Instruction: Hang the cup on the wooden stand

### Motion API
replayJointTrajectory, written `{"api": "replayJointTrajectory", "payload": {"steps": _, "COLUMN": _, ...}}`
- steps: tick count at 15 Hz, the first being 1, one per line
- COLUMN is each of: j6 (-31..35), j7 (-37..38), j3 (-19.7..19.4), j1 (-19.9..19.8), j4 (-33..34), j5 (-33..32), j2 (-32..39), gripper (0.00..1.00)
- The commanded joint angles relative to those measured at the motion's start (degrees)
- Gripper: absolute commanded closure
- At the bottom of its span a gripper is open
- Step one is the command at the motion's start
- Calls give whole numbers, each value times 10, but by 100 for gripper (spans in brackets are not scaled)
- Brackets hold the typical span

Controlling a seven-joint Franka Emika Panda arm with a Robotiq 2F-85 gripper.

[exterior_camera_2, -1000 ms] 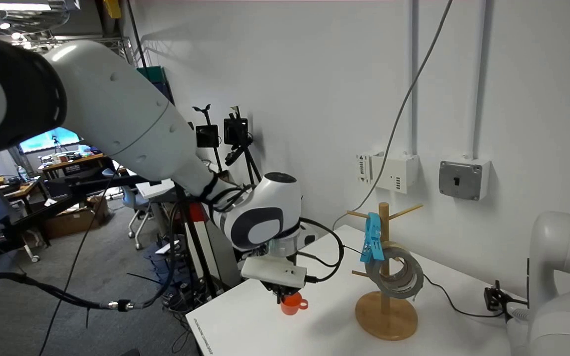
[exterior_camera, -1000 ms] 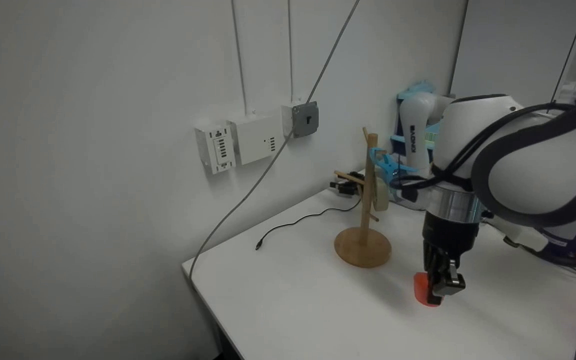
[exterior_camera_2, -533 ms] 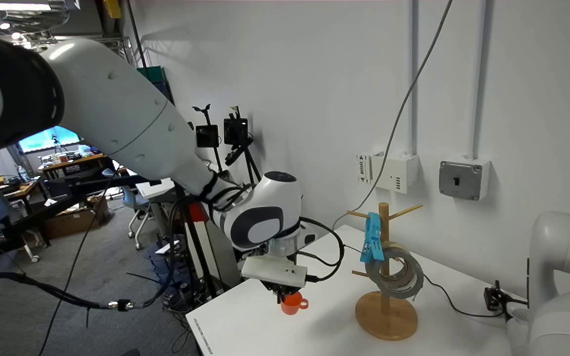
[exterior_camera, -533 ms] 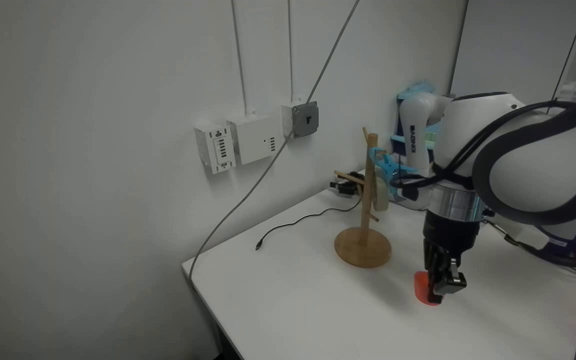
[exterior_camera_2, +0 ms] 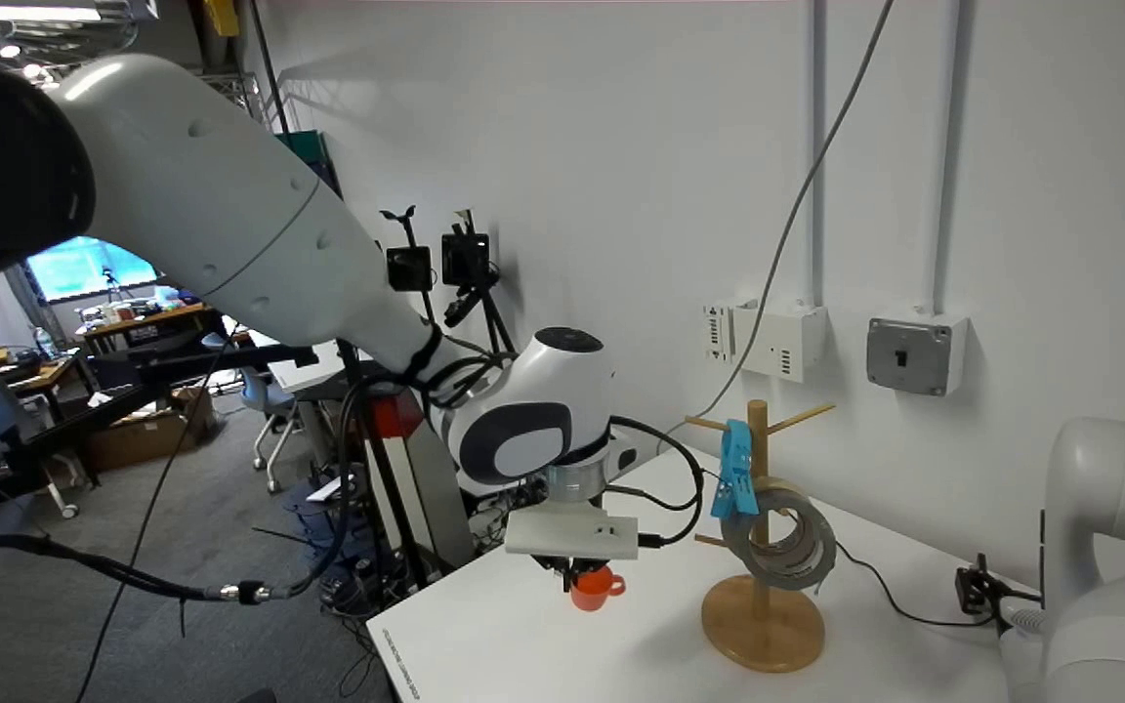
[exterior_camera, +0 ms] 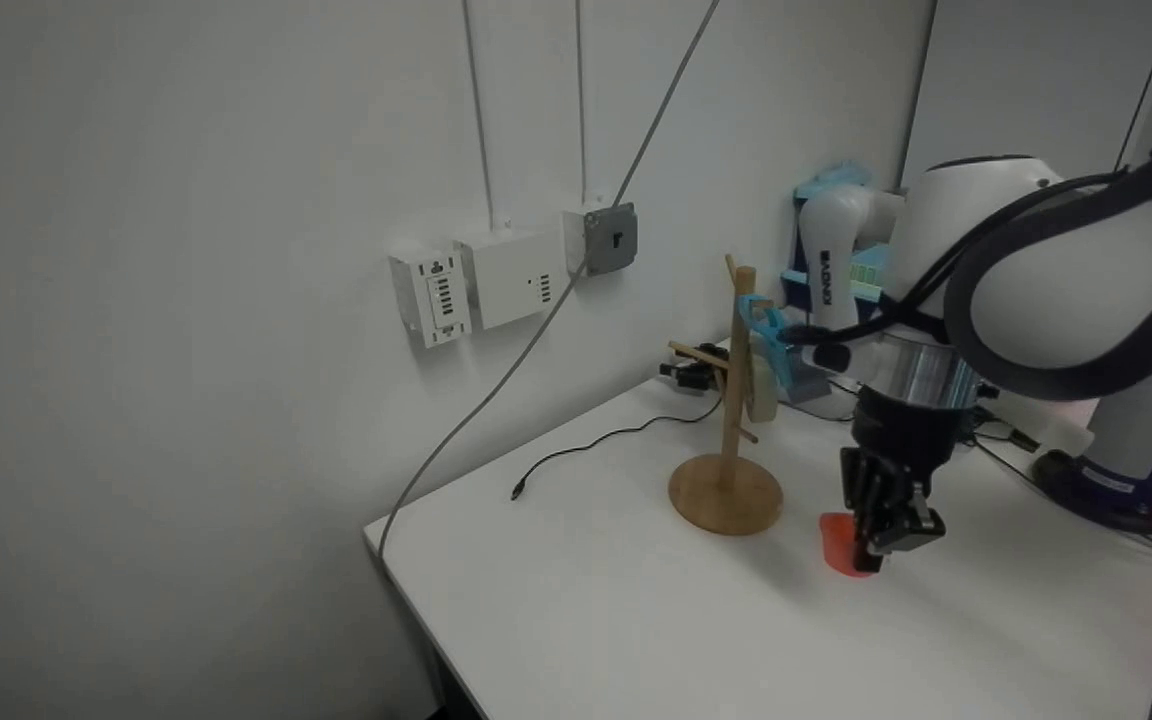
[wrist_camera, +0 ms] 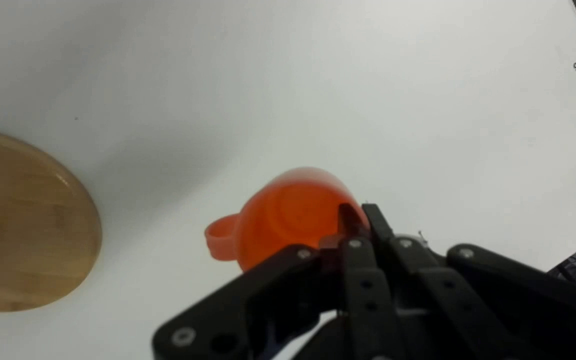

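The red-orange cup is at my gripper, right of the wooden stand in this exterior view. It also shows in an exterior view and in the wrist view, its handle pointing toward the stand. My gripper is shut on the cup's wall, one finger inside and one outside. The cup seems slightly above the table. The wooden stand is upright, with its round base; part of the base shows in the wrist view. Some of its pegs are bare.
A blue clip and a grey tape roll hang on the stand. A black cable lies behind it. Another white arm stands beyond the stand. The wall borders the table's back edge.
My gripper and the cup have risen and moved slightly. In the exterior views the cup shows higher than before. The stand has not moved.
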Motion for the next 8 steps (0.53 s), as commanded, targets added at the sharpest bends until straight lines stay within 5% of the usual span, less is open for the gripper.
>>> {"api": "replayJointTrajectory", "payload": {"steps": 1, "j6": -33, "j7": -125, "j3": 1, "j1": -32, "j4": -4, "j5": 59, "j2": -33, "gripper": 99}}
{"api": "replayJointTrajectory", "payload": {"steps": 6, "j6": -113, "j7": -275, "j3": -30, "j1": -42, "j4": 12, "j5": 114, "j2": -50, "gripper": 99}}
{"api": "replayJointTrajectory", "payload": {"steps": 8, "j6": -94, "j7": -250, "j3": -54, "j1": -13, "j4": 8, "j5": 108, "j2": -44, "gripper": 95}}
